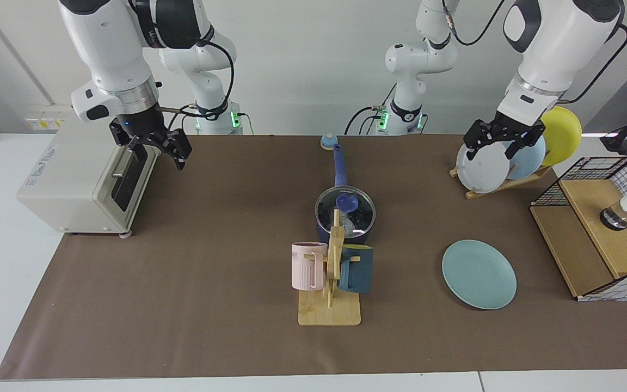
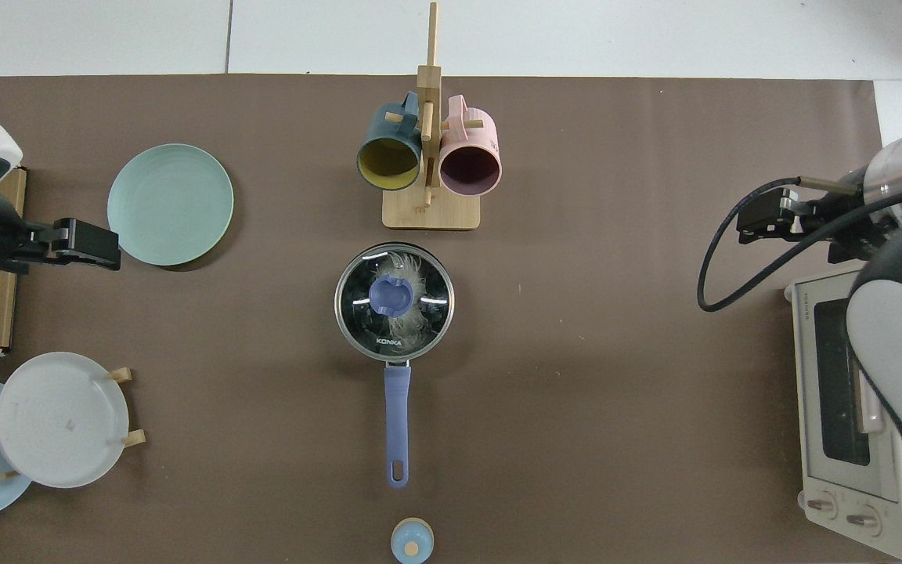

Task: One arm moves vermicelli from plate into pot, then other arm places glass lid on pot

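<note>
Risk looks slight now: the round clear glass lid (image 2: 394,291) with its blue knob sits on the small dark blue saucepan (image 1: 344,231), white vermicelli threads (image 2: 412,276) beneath; the pale teal-green plate (image 1: 479,274) lies bare. A careless sweep could clip the wooden mug stand (image 1: 331,283) just beside the pot. The right hand (image 1: 153,147) hangs open and empty by the cream toaster oven (image 1: 82,174); the left hand (image 1: 501,142), open and empty, waits at the rack of plates (image 1: 504,158).

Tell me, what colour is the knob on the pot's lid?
Blue, matching the handle; the knob shows best in the top view.
</note>
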{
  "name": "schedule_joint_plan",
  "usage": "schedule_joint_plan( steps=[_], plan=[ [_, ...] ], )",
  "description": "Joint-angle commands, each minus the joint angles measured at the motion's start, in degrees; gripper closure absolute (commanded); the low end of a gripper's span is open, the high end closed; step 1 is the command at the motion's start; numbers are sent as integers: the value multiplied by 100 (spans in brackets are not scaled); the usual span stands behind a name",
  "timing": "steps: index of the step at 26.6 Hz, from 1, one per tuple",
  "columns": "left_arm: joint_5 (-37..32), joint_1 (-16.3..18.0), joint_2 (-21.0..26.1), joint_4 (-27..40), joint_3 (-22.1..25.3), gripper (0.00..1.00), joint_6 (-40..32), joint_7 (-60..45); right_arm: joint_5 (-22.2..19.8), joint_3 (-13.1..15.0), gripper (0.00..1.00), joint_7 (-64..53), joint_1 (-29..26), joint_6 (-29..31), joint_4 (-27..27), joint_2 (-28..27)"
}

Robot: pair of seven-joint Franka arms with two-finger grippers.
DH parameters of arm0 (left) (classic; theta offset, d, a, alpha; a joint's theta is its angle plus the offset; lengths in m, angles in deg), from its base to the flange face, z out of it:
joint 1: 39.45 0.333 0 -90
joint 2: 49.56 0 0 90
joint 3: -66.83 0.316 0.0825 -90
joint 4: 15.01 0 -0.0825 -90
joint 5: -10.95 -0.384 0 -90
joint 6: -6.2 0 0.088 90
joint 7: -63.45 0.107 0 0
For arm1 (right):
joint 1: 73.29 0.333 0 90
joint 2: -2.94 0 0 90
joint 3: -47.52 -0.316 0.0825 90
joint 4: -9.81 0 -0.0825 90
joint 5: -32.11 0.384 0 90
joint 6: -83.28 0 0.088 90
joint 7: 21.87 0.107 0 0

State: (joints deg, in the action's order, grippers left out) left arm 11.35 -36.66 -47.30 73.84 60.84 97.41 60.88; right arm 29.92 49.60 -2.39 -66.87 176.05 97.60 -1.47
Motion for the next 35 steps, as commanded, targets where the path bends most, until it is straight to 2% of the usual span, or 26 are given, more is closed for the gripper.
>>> schedule_joint_plan(
  steps=[1,18,29,35],
  plan=[
    [92,55,-102,97,-17,0,64,11,53,-85,0,-163,-27,330,722,362],
    [92,55,-102,97,-17,0,64,3,88,-129,0,-137,167,383,739,300],
    [92,55,-102,97,-17,0,64,3,96,-138,0,-102,176,708,1319,564],
    [92,55,-102,97,-17,0,64,11,88,-129,0,-225,167,708,1249,547]
  ],
)
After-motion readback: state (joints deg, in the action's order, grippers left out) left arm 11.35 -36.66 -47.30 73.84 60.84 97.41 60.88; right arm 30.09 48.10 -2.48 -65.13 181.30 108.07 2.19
